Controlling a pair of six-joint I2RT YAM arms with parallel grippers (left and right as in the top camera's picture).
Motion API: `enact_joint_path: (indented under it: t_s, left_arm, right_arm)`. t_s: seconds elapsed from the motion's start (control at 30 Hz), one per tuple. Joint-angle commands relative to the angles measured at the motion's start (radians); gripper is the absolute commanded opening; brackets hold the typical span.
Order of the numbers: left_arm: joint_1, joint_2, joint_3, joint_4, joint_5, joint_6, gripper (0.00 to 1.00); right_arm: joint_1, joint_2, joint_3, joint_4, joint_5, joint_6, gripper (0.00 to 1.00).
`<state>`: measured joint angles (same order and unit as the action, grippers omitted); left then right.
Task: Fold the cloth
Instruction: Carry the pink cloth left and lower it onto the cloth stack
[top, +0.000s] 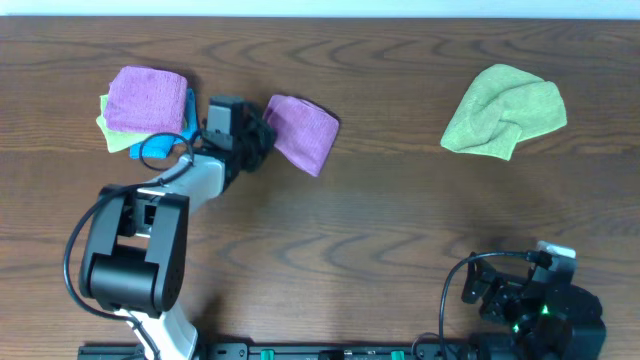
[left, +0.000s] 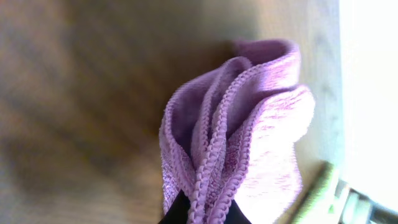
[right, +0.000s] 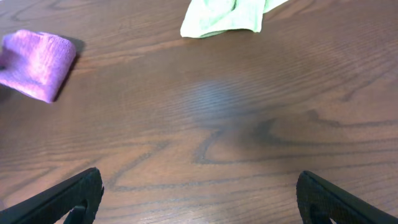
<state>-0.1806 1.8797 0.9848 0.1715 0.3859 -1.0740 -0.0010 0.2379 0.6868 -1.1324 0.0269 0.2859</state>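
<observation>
Gripping the violet-purple square terry cloth (top: 303, 133) by its left edge, the left end effector (top: 252, 135) is clamped on it in the overhead view. The cloth sits doubled over, slightly left of centre on the brown wooden worktop (top: 380, 220), near a stack of folded cloths (top: 145, 108). Left wrist view: its stitched hems bunch between the dark fingers (left: 177, 213). Right wrist view: the right end effector (right: 199, 205) stands wide apart, holding nothing.

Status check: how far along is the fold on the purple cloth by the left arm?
Done: the purple cloth is already doubled into a compact bundle, its hemmed edges layered in the left wrist view. In hand: the left tool is shut on those edges. Left: probably carrying it onto the nearby stack, then release. The right tool is open and idle.
</observation>
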Motion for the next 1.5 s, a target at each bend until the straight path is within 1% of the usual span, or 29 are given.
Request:
enact_joint_path:
  t_s: [0.0, 0.27, 0.37, 0.6, 1.0, 1.47]
  left_arm:
    - [0.039, -0.015, 0.105, -0.048, 0.064, 0.081, 0.06]
    - [0.12, -0.048, 0.393, -0.411, 0.056, 0.273, 0.06]
    - [0.153, -0.048, 0.47, -0.469, 0.056, 0.297, 0.06]
    - [0.233, -0.048, 0.545, -0.484, 0.056, 0.305, 0.06]
    - [0.349, -0.048, 0.552, -0.435, 0.052, 0.319, 0.06]
    - [0.405, -0.048, 0.574, -0.398, 0.056, 0.319, 0.06]
  right_arm:
    - [-0.007, -0.004, -0.002, 0.001, 0.011, 0.017, 0.99]
    - [-0.007, -0.004, -0.002, 0.002, 0.011, 0.017, 0.99]
    - [-0.007, -0.004, -0.002, 0.002, 0.011, 0.017, 0.99]
    - [-0.007, -0.004, -0.002, 0.001, 0.011, 0.017, 0.99]
    - [-0.007, -0.004, -0.002, 0.001, 0.011, 0.017, 0.99]
    - [-0.007, -0.004, -0.002, 0.001, 0.011, 0.016, 0.99]
